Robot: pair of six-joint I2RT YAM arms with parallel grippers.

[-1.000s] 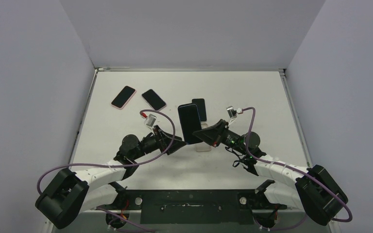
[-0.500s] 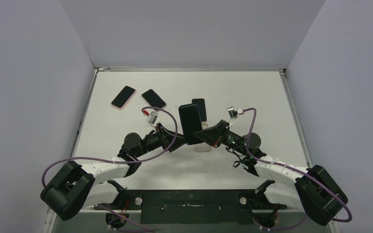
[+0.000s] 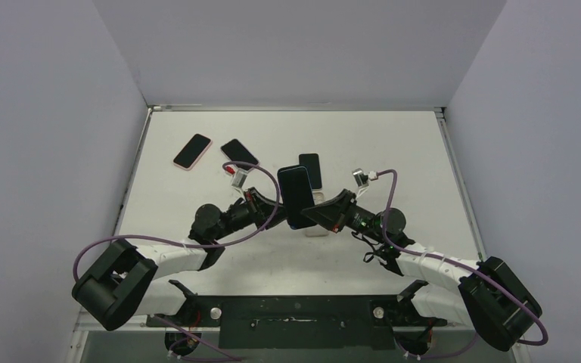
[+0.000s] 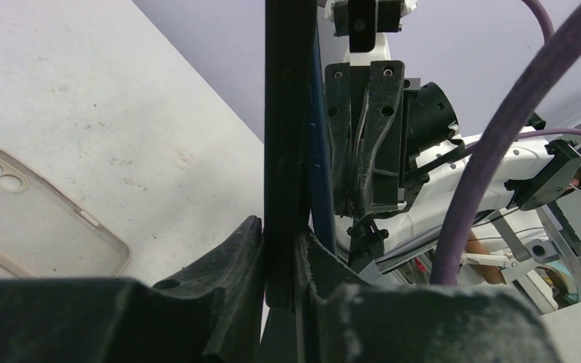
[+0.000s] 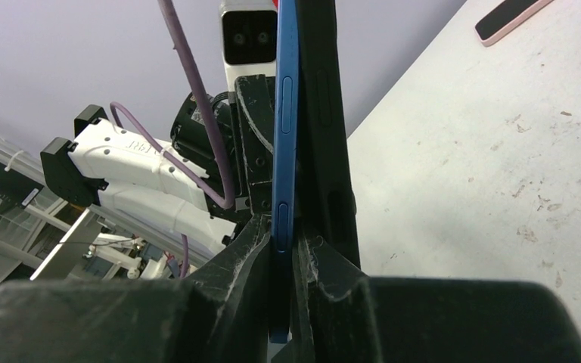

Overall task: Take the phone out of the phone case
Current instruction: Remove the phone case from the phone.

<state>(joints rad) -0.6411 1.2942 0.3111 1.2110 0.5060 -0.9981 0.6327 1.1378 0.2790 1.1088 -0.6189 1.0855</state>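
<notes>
Above the middle of the table, the blue phone stands on edge, pinched in my right end effector. My left end effector clamps the black phone case alongside. They look partly parted; whether the phone is fully free I cannot tell. An empty clear case and a pink-edged phone lie on the scuffed white table, between plain grey walls.

Left hand, right hand raised, facing each other, both clamped shut.
</notes>
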